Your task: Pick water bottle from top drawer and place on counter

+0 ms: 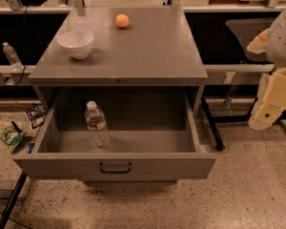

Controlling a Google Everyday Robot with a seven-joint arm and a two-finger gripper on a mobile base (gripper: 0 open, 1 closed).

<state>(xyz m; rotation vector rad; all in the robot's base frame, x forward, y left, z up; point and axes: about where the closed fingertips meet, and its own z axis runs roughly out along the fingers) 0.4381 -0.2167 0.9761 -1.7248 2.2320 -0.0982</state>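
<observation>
The water bottle (96, 123), clear ribbed plastic with a white cap, stands upright in the left part of the open top drawer (115, 167). The drawer is pulled out, with a dark bar handle at the middle of its front panel. The counter (119, 46) is the flat grey top of the cabinet behind the drawer. My gripper (271, 104) is at the right edge of the view, well to the right of the drawer and the bottle, with cream-coloured parts hanging down.
A white bowl (76, 43) and an orange ball (122, 21) sit on the counter. A smaller clear bottle (11, 56) stands on a ledge at far left. A green packet (10, 138) and scraps lie on the floor at left. Dark table legs stand right of the cabinet.
</observation>
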